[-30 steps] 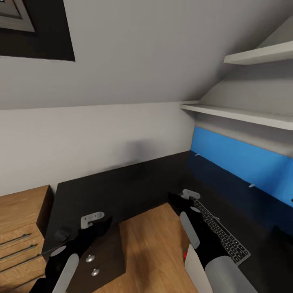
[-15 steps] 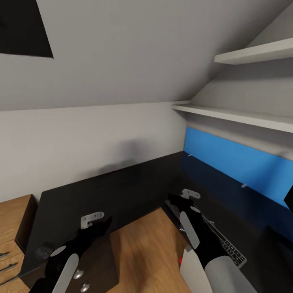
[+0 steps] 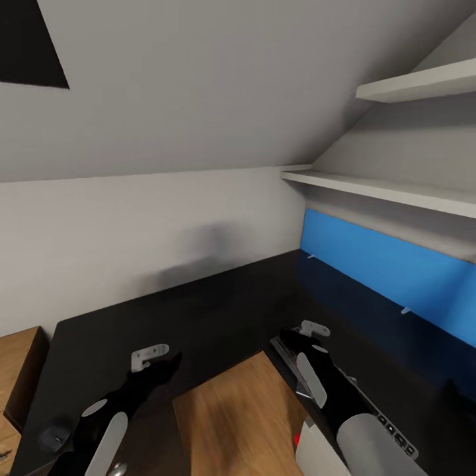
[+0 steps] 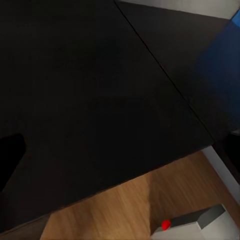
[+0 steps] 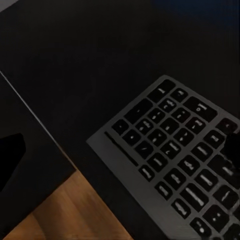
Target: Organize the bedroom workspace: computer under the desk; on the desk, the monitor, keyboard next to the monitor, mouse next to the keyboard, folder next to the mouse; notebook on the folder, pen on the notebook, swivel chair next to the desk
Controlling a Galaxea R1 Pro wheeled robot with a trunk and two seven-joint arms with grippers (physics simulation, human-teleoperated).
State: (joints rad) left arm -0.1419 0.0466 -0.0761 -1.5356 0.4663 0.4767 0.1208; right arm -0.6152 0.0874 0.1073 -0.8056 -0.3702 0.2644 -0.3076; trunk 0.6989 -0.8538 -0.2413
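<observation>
The desk's (image 3: 198,311) black top runs along the wall and turns right under a blue panel. The keyboard (image 3: 291,357) lies on the right wing, mostly covered by my right arm; its keys (image 5: 175,160) show in the right wrist view. My right gripper (image 3: 285,336) hovers over the keyboard's far end, open and empty. My left gripper (image 3: 169,363) hangs over the desk's inner edge, also open and empty. A pale box with a red spot, likely the computer, sits at the bottom of the head view and shows in the left wrist view. A small dark rounded object, possibly the mouse (image 3: 53,436), rests on the desk's left end.
A blue wall panel (image 3: 390,277) backs the right wing, with two white shelves (image 3: 383,188) above it under a sloping ceiling. A light wooden unit (image 3: 20,357) stands left of the desk. Wooden floor (image 3: 231,410) shows inside the desk's corner.
The whole head view has shifted: the wooden unit slid left, one drawer knob dropped out of view, the desk sits nearer. My left arm holds the same pose; my right arm has moved slightly down and to the right.
</observation>
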